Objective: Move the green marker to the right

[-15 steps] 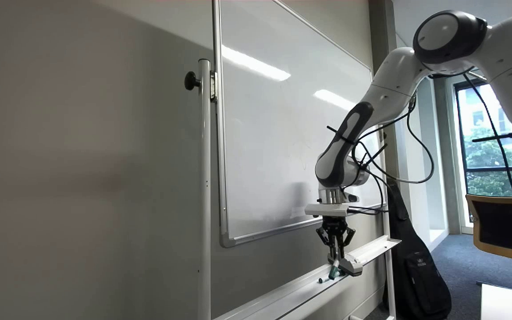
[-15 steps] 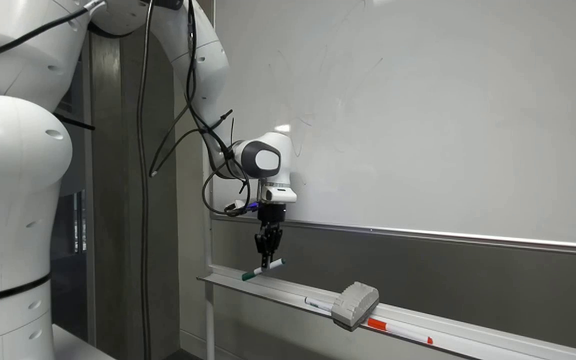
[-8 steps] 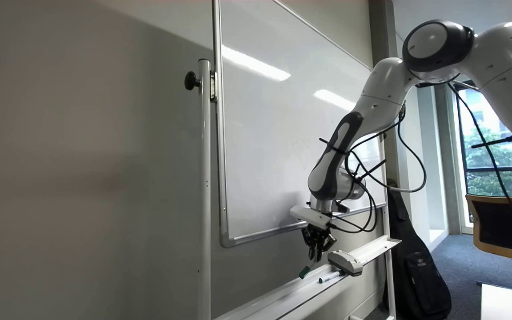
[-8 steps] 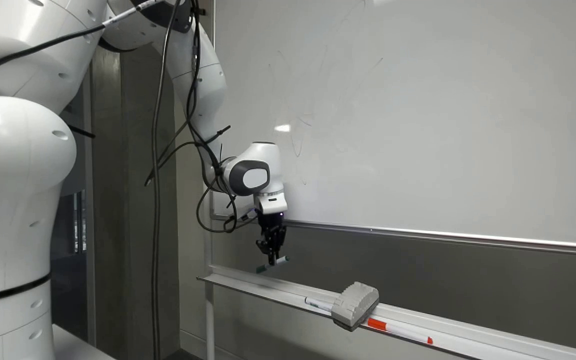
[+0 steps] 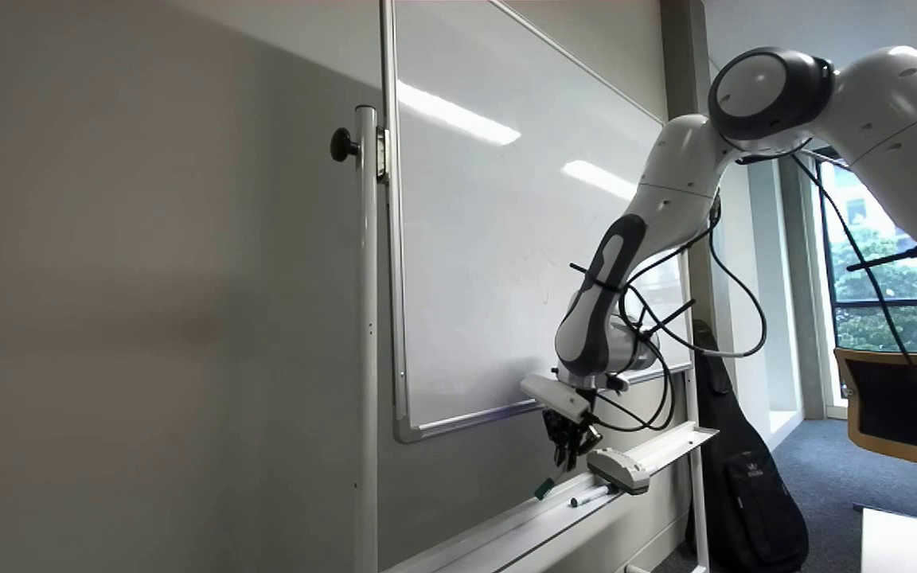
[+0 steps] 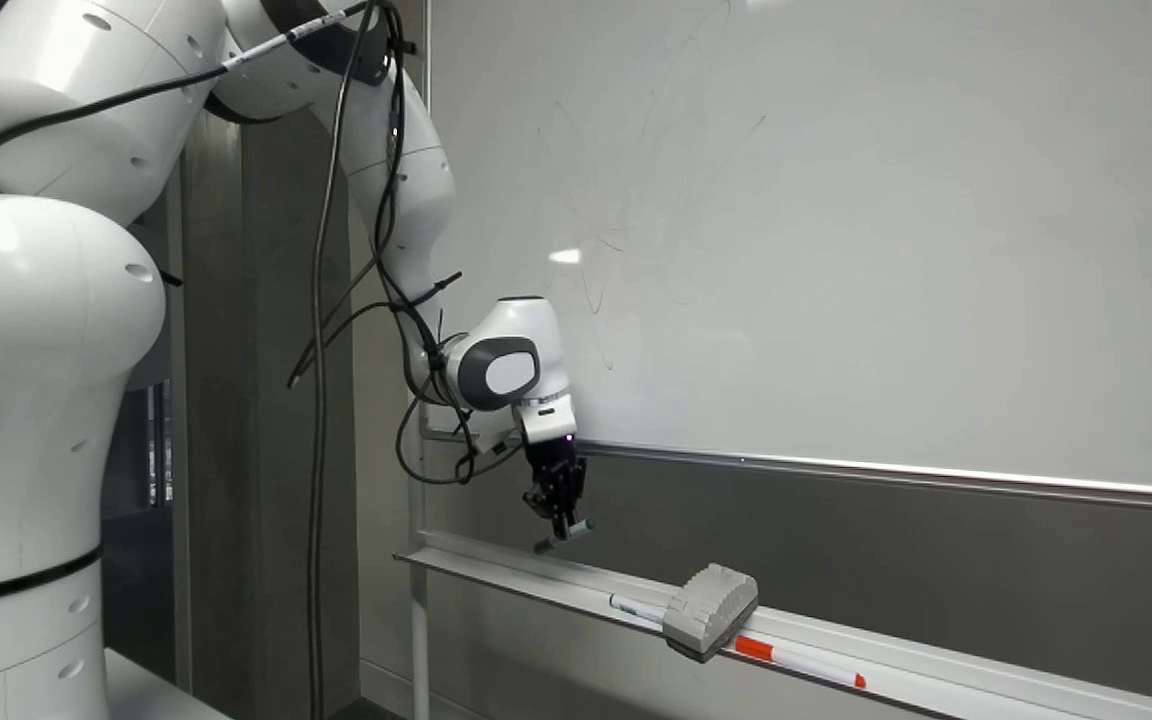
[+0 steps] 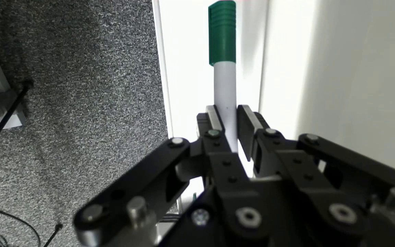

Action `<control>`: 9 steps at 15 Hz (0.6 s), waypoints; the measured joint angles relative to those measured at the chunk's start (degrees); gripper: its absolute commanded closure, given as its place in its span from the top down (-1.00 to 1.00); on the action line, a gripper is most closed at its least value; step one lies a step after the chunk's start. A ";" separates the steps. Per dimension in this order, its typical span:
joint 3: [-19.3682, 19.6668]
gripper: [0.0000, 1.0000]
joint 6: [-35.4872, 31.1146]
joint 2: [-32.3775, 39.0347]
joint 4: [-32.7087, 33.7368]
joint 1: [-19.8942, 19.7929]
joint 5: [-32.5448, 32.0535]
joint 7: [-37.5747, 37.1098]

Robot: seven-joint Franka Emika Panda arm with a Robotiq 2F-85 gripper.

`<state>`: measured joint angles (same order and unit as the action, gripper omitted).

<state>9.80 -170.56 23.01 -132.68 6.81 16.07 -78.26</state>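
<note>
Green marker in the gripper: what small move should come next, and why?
I'd probably lower the gripper slightly without opening it. In the wrist view, the green marker is pinched and runs lengthwise over the tray; in an exterior view it hangs above the tray, its cap the lower end.

Marker (image 7: 223, 39) in end effector (image 7: 230, 115), eraser (image 6: 711, 612) on tray (image 6: 526, 583)

The Panda arm (image 6: 46, 290) is mostly glossy white with dark grey joint covers (image 6: 472, 375), plus some loopy black cables (image 6: 317, 500) strapped on kinda messily. Jaws are black, all chunky links (image 7: 135, 175), silvery screws (image 7: 200, 217) and grey-edged pads (image 7: 214, 118).
</note>
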 measured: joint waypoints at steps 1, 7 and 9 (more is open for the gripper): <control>0.99 -0.91 -0.41 0.56 0.00 0.26 0.00 -0.41; 3.43 -0.91 -0.84 2.98 0.03 0.96 0.02 -2.31; 3.43 -0.91 -0.88 3.40 0.04 1.45 0.03 -2.92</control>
<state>13.23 -171.45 26.42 -132.64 8.26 16.10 -81.17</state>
